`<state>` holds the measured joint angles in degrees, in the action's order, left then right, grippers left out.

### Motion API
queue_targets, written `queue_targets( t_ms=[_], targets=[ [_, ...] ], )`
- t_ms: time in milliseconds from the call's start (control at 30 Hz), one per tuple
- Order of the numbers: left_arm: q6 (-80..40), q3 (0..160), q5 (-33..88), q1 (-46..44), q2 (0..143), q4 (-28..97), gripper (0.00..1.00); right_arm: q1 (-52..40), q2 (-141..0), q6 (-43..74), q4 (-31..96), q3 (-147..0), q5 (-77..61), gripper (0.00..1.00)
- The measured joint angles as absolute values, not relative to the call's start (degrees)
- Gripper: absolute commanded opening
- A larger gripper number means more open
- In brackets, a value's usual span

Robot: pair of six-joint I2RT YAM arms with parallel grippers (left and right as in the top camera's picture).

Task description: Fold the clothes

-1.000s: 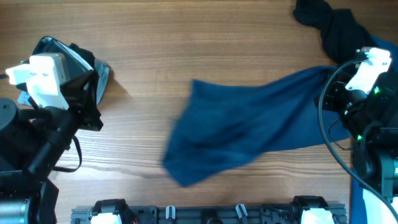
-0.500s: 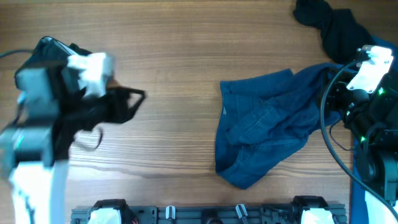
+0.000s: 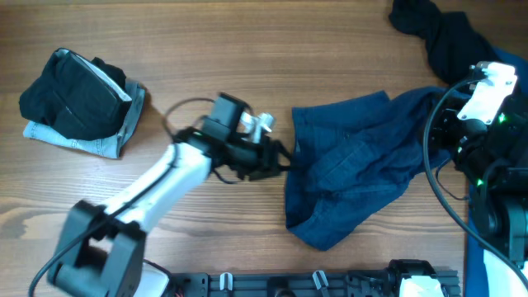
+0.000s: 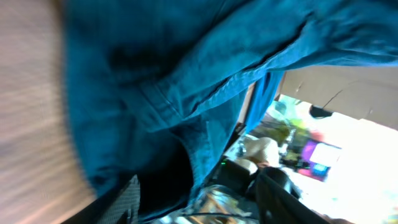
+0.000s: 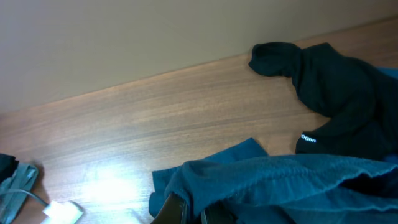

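Left pincer [image 3: 279, 158] — just beside teal shorts [image 3: 355, 165].

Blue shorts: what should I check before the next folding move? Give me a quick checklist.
1. Blue shorts laid flat: not ok, bunched and creased.
2. Left tool open at the shorts' left edge: ok.
3. Right tool shut on the shorts' right end: ok.
4. Folded stack apart from the shorts: ok.
5. Black garment clear of the shorts: cannot tell.
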<state>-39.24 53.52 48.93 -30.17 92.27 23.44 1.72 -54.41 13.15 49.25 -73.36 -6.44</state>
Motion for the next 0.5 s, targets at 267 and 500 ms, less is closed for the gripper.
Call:
queue_targets(
  t_ms=[267,500],
  targets=[
    [-59.83,52.21,48.95,-39.20,102.80,12.80,0.57,1.72,-55.13,13.15,49.39,-73.36,-6.42,0.04],
    [-67.53,51.66,45.80,-39.55,105.97,-2.68,0.46,1.72,-55.13,13.13,50.17,-73.36,-6.44,0.04]
  ],
)
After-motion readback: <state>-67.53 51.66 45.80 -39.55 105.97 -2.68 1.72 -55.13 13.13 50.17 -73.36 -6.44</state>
